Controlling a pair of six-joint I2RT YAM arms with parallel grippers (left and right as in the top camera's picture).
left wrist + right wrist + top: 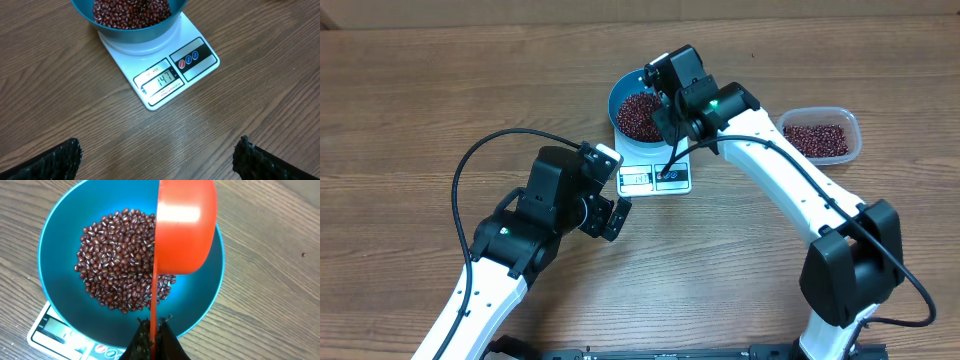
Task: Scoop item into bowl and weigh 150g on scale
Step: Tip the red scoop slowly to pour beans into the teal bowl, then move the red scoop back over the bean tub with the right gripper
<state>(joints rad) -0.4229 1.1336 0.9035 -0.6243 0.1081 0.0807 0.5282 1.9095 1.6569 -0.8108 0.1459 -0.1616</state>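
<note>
Watching the top-up stage. Bowl (55,245) sits on scale (125,60), mid-table, just beyond the left arm. Beans (117,255) lie heaped in the bottom of the bowl.

Right gripper (154,335) is clamped tight on the thin handle of an orange scoop (185,227). It holds the scoop tipped on edge over the right side of the bowl, above the beans. The scoop's inside faces away from the wrist view, so I cannot tell if any beans are in it.

Left gripper (160,165) hangs with jaws spread full wide and nothing between them. It is over bare table (420,100), near side of the scale, not touching it.

Display (161,80) appears to read 147, so I judge the load a few grams short of target.

- Done: bulk scooping.
- Left: a small pinch more, then stop.
- Risk: overshoot, since a full scoop would carry well past the target.

Around:
- Clear tub (853,122) holding more beans stands far right, well apart from the scale.
- Small dark speck (303,255) on the table right of the bowl, too small to identify.
- Nothing seen lying between tub and bowl. Only the right forearm spans that stretch.
</note>
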